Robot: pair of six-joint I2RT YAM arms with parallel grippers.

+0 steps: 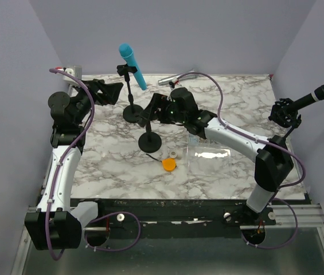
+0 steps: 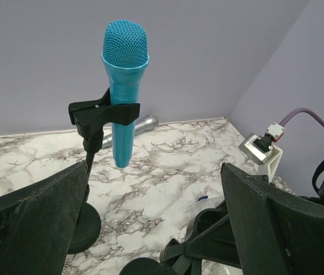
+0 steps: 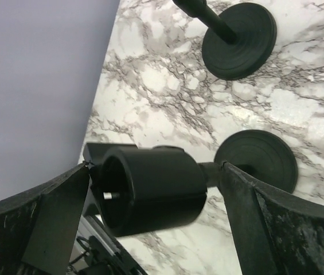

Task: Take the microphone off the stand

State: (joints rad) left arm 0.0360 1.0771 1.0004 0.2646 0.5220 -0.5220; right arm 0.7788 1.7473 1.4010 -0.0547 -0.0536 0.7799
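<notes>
A blue microphone [image 1: 133, 66] sits tilted in the clip of a black stand [image 1: 134, 113] at the back of the marble table; the left wrist view shows the blue microphone [image 2: 123, 86] upright in its clip [image 2: 101, 113]. My left gripper [image 1: 113, 91] is open, just left of that stand and apart from it, and nothing lies between the fingers of my left gripper [image 2: 153, 200]. My right gripper [image 1: 153, 109] is open around the empty clip [image 3: 162, 183] of a second stand [image 1: 150, 141]. Its fingers [image 3: 58, 212] flank the clip.
A silver microphone [image 1: 176, 78] lies by the back wall. A black microphone [image 1: 319, 94] sits on a stand at the right edge. An orange disc [image 1: 168, 164], a small white piece [image 1: 176, 154] and a clear plastic sheet [image 1: 210, 153] lie in front of the stands.
</notes>
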